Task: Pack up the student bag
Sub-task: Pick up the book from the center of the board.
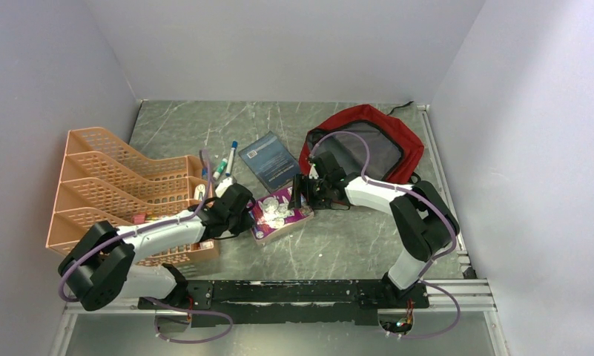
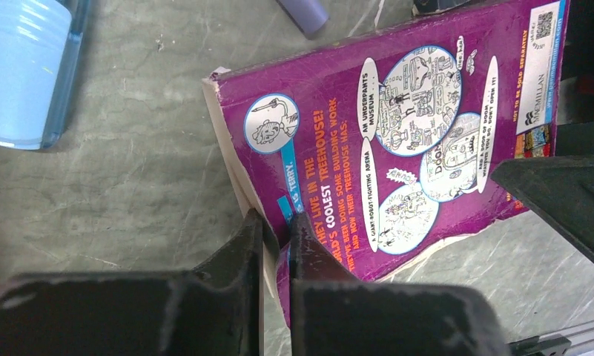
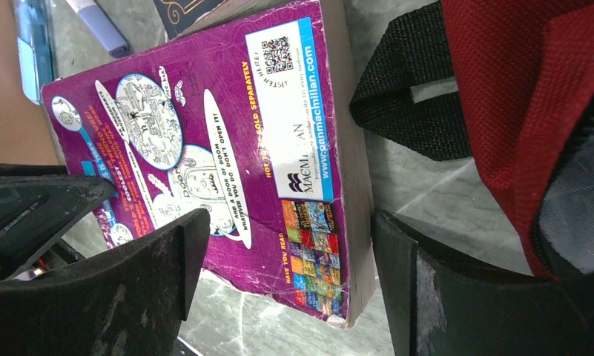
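Left wrist only — left gripper pinches purple book edge.

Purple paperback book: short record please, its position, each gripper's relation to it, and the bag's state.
book: purple paperback book, back cover up, on the grey table between the arms
left gripper: shut on the book's edge
right gripper: open, straddling the opposite edge
bag: red fabric backpack, open, beside the book; book not inside

One overhead, two close wrist views
You look down from behind the arms; both wrist cameras sit close over the same glossy purple paperback book.
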Controlling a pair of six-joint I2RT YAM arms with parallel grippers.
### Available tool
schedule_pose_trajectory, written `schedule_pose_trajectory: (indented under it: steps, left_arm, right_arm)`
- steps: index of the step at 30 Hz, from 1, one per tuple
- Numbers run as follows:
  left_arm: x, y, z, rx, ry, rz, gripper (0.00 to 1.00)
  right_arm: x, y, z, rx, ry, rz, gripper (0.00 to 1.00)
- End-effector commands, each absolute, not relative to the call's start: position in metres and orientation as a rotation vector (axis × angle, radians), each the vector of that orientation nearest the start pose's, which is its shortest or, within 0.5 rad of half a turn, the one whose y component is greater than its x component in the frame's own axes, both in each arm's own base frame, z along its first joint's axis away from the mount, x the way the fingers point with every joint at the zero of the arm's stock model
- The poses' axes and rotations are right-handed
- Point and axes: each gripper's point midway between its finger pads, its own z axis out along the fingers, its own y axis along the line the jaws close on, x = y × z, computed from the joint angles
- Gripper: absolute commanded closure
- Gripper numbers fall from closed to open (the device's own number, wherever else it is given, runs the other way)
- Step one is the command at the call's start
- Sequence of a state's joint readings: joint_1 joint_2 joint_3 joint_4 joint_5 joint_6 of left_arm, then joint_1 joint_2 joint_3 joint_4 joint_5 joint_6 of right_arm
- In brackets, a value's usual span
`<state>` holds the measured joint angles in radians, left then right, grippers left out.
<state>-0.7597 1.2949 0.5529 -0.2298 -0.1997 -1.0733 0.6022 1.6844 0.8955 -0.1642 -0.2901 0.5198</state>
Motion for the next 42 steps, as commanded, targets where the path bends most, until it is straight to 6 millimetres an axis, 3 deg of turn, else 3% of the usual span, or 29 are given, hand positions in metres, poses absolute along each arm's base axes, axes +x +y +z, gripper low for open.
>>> schedule_pose_trajectory:
  steps: [1, 5, 10, 13, 15, 19, 24, 26, 29, 31, 32, 34, 37, 42]
  left_arm:
    - [0.185, -0.189, -0.013, -0.452, 2.659, -0.37, 0.95]
    - [0.178, -0.181, -0.023, -0.467, 2.687, -0.32, 0.95]
    - [0.172, -0.175, -0.034, -0.463, 2.728, -0.26, 0.95]
    - [0.171, -0.175, -0.037, -0.456, 2.741, -0.256, 0.95]
    - [0.172, -0.177, -0.038, -0.455, 2.741, -0.263, 0.95]
    - [0.173, -0.178, -0.037, -0.438, 2.74, -0.263, 0.95]
    - [0.176, -0.179, -0.033, -0.418, 2.734, -0.261, 0.95]
    - [0.179, -0.182, -0.028, -0.398, 2.728, -0.27, 0.95]
    - [0.19, -0.19, -0.011, -0.323, 2.7, -0.302, 0.95]
    - [0.198, -0.194, 0.006, -0.279, 2.67, -0.308, 0.87]
    - [0.204, -0.195, 0.016, -0.262, 2.646, -0.305, 0.76]
    - [0.214, -0.194, 0.041, -0.237, 2.594, -0.292, 0.48]
    - [0.232, -0.194, 0.088, -0.165, 2.472, -0.308, 0.27]
    - [0.261, -0.207, 0.164, 0.073, 2.254, -0.374, 0.21]
  right_arm:
    - [0.252, 0.261, 0.008, -0.192, 2.732, 0.741, 0.17]
    - [0.251, 0.255, 0.005, -0.15, 2.748, 0.704, 0.14]
    - [0.25, 0.233, -0.001, -0.088, 2.773, 0.571, 0.12]
    - [0.247, 0.229, -0.006, -0.071, 2.787, 0.586, 0.13]
    - [0.244, 0.236, -0.006, -0.07, 2.79, 0.661, 0.19]
    - [0.246, 0.244, 0.003, -0.058, 2.755, 0.742, 0.42]
    - [0.26, 0.238, 0.023, -0.078, 2.66, 0.689, 0.64]
    - [0.265, 0.235, 0.03, -0.098, 2.623, 0.666, 0.68]
    - [0.267, 0.235, 0.038, -0.155, 2.577, 0.675, 0.83]
    - [0.268, 0.237, 0.042, -0.199, 2.548, 0.687, 0.96]
    - [0.269, 0.238, 0.044, -0.22, 2.532, 0.694, 1.0]
    - [0.271, 0.238, 0.047, -0.255, 2.508, 0.691, 1.0]
    - [0.275, 0.241, 0.057, -0.33, 2.449, 0.697, 1.0]
    - [0.277, 0.249, 0.086, -0.461, 2.29, 0.745, 1.0]
